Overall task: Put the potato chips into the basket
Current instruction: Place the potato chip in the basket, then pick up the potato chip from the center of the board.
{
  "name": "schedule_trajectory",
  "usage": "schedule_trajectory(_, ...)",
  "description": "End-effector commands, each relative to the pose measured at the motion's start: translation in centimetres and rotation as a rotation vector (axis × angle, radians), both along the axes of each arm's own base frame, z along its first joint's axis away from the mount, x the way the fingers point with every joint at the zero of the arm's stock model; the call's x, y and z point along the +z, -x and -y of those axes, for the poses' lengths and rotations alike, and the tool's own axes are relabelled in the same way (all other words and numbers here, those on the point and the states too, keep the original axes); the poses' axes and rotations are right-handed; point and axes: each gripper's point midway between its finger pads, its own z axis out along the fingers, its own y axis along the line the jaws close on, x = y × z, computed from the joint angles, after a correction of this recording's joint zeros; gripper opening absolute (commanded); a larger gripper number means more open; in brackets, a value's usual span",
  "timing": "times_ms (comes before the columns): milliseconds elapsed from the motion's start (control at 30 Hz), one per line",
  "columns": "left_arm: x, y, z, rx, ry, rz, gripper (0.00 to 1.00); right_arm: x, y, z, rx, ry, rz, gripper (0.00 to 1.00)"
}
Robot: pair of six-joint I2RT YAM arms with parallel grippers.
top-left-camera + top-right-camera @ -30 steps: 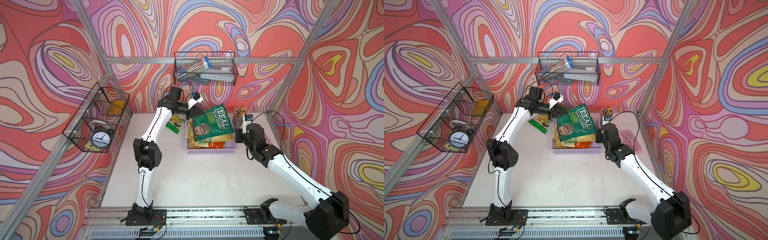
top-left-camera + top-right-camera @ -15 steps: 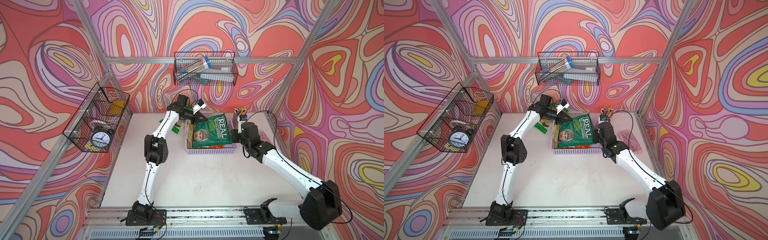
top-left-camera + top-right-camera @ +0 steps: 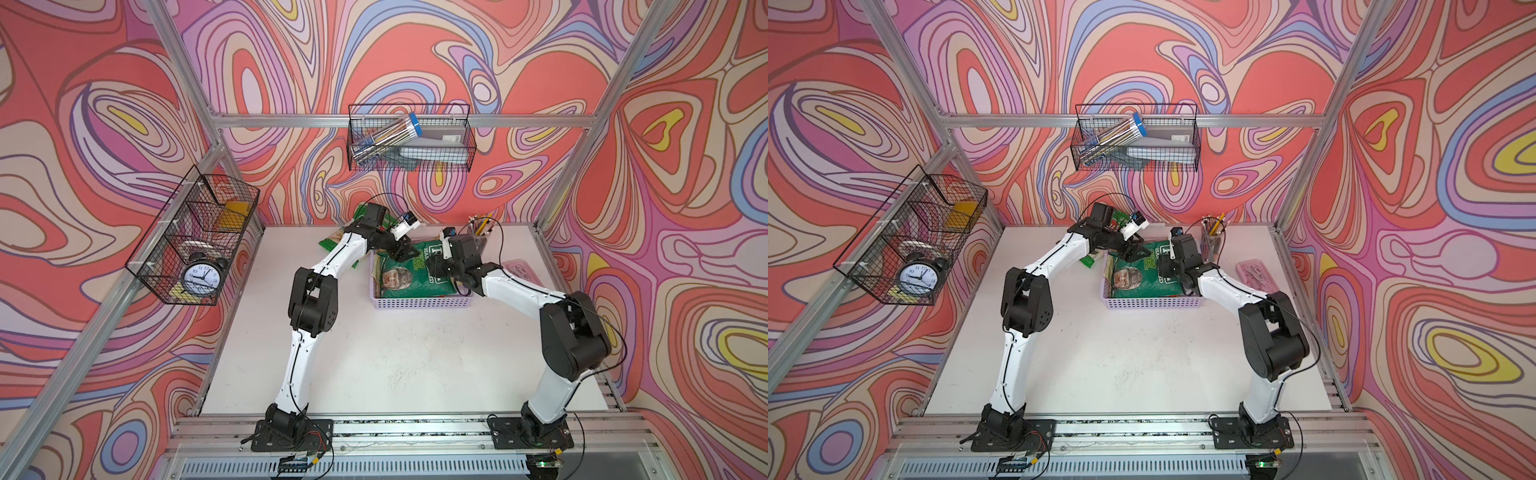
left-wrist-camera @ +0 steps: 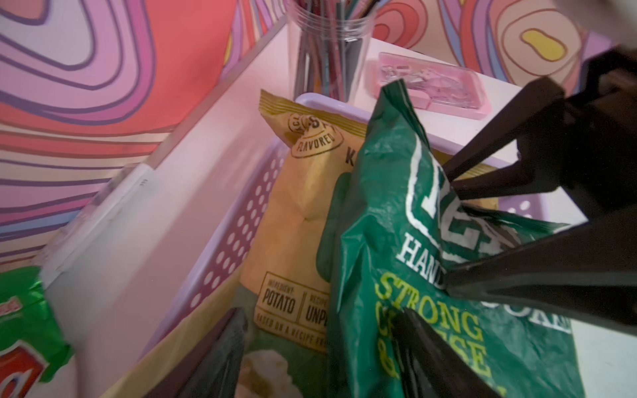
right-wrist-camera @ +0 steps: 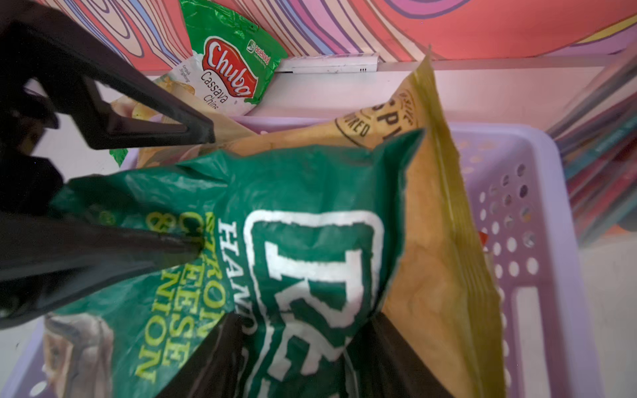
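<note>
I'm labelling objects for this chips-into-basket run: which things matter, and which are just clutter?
Job: dark green REAL bag, yellow bag under it, Chuba bag, lilac basket.
Clutter: pencil cup, pink case, alarm clock, wire baskets.

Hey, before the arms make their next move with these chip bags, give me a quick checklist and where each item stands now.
1. REAL bag in the lilac basket: ok, it lies on a yellow bag there.
2. Left gripper open: ok, jaws stand apart.
3. Right gripper clear of the REAL bag: cannot tell, its fingers straddle the bag's edge.
4. Chuba bag in the basket: not ok, it lies on the table outside.
</note>
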Motion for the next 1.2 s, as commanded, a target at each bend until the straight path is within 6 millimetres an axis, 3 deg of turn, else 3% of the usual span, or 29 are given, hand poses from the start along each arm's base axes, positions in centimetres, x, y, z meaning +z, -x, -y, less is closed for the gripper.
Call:
schedule_trajectory(0,8.1,-3.1,-1.9,0.177,0.062,0.217,0.75,-0.7,-0.9,0.0,-0.013,0.028,-0.004,0.59)
schedule_trajectory(200,10.4,-3.5,-5.4,0.373,0.005,0.310,0.76,1.2,0.0,2.6,-0.097,0.135,0.020,0.63)
schedule_trajectory(300,10.7,-4.6,-8.8,0.581,-0.005,0.301,0.84,3.3,0.9,3.4,-0.122,0.139,0.052,0.70)
schedule_trajectory(400,9.8,-5.4,-12.8,0.832,-0.008,0.183,0.82,5.1,1.5,3.7,-0.137,0.122,0.082,0.76)
schedule_trajectory(533,7.3,-4.9,-16.5,1.056,0.045,-0.011,0.79,7.3,2.0,3.1,-0.113,0.076,0.120,0.76)
schedule_trajectory(733,4.2,-2.9,-20.2,1.215,0.166,-0.089,0.73,8.8,2.7,2.4,-0.085,0.047,0.145,0.76)
schedule_trajectory(833,1.4,-2.2,-23.4,1.336,0.226,-0.179,0.73,8.8,3.1,2.1,-0.070,0.036,0.146,0.76)
schedule_trajectory(1000,-5.1,-3.1,-28.2,1.469,0.351,-0.422,0.67,8.2,3.6,1.7,-0.052,0.021,0.130,0.75)
schedule_trajectory(1167,-9.0,-4.3,-29.9,1.505,0.465,-0.567,0.65,8.2,4.1,1.4,-0.039,0.014,0.122,0.75)
